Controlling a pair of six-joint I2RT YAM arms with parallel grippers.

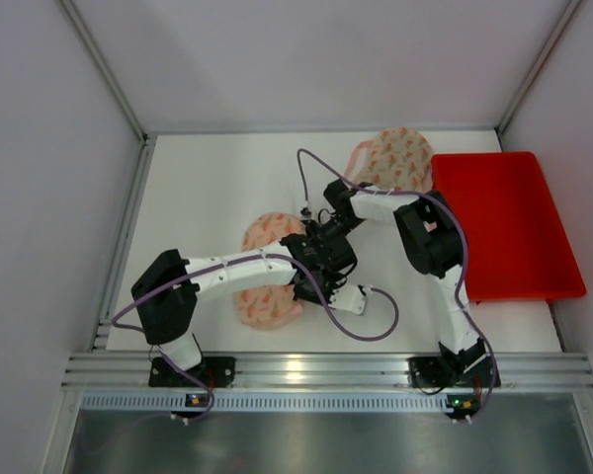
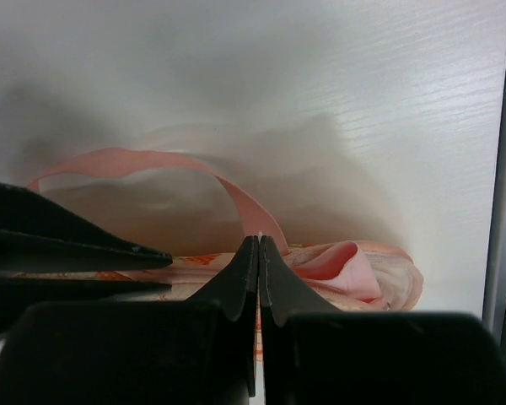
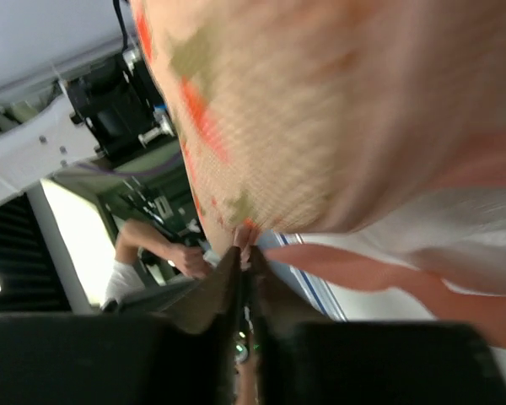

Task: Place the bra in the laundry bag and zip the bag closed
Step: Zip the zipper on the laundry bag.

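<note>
The laundry bag (image 1: 267, 308) is pink patterned mesh and lies mid-table, crossed by my left forearm. In the top view both grippers meet over its right side. My left gripper (image 2: 260, 240) is shut, with only a tiny white speck at its tips. Just beyond it are the bag's layered edge (image 2: 392, 283), a smooth pink fold (image 2: 341, 261) and a pink strap loop (image 2: 152, 159), which look like the bra. My right gripper (image 3: 244, 249) is shut on a small pink tab at the edge of the mesh (image 3: 320, 101). A pink strap (image 3: 388, 274) hangs beside it.
A second rounded pink patterned piece (image 1: 400, 158) with a strap loop lies at the back, touching a red tray (image 1: 509, 227) on the right. Grey walls enclose the table. A metal rail (image 1: 326, 370) runs along the near edge.
</note>
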